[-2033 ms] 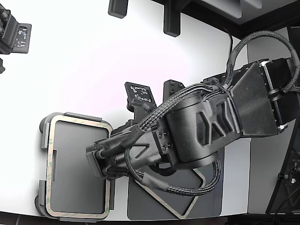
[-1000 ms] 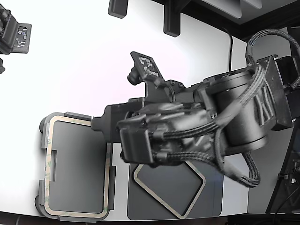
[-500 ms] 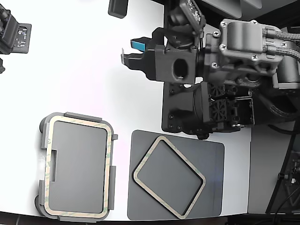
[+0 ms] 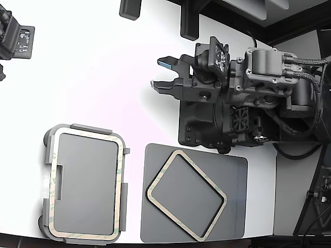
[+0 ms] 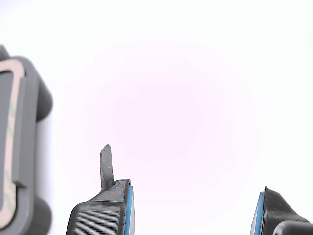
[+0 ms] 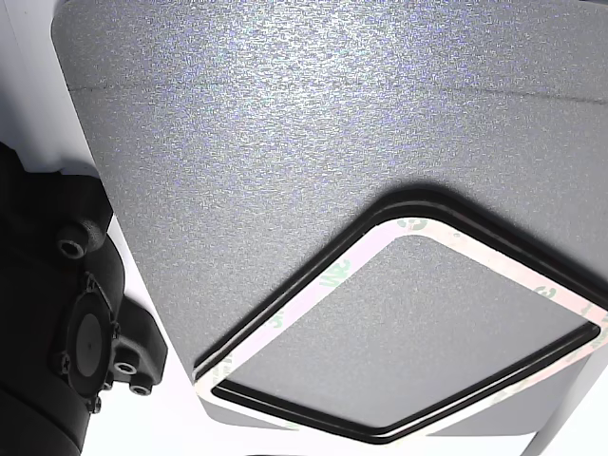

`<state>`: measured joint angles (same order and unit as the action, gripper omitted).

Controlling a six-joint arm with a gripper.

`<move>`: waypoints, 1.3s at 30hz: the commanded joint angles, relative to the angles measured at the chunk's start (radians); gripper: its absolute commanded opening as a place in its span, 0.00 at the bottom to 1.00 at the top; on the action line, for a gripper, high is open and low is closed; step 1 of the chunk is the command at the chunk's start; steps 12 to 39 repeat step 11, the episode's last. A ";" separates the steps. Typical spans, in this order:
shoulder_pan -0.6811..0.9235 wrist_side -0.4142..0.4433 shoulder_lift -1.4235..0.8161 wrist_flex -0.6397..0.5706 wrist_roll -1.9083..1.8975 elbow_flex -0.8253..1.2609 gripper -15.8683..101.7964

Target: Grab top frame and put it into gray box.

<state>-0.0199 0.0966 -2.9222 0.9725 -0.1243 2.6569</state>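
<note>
The top frame [image 4: 88, 134], beige-faced with a black edge, lies flat inside the gray box [image 4: 85, 183] at the exterior view's lower left, following its rim. My gripper [image 4: 156, 73] hovers open over bare white table, well up and to the right of the box, with nothing between its blue-padded fingers. In the wrist view the gripper [image 5: 193, 215] stands wide open, and an end of the gray box [image 5: 32, 98] with a strip of the frame [image 5: 13, 93] shows at one side. A twin frame [image 4: 163, 172] lies tilted on the dark mat [image 4: 232, 170].
The other view looks closely at the twin frame [image 6: 313, 290] on the dark mat [image 6: 285, 123], with a black arm base [image 6: 57, 332] beside it. Black fixtures [image 4: 15, 39] stand at the table's far left and along the back edge [image 4: 189, 23].
My arm has lifted off the gray box and swung back to the upper right. The frame stays in the box, and the gripper is now empty and open.
</note>
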 commanded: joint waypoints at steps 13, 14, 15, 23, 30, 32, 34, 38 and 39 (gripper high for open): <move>-0.011 -0.015 -0.032 -0.008 0.018 -0.018 0.98; -0.011 -0.015 -0.032 -0.008 0.018 -0.018 0.98; -0.011 -0.015 -0.032 -0.008 0.018 -0.018 0.98; -0.011 -0.015 -0.032 -0.008 0.018 -0.018 0.98; -0.011 -0.015 -0.032 -0.008 0.018 -0.018 0.98; -0.011 -0.015 -0.032 -0.008 0.018 -0.018 0.98; -0.011 -0.015 -0.032 -0.008 0.018 -0.018 0.98; -0.011 -0.015 -0.032 -0.008 0.018 -0.018 0.98; -0.011 -0.015 -0.032 -0.008 0.018 -0.018 0.98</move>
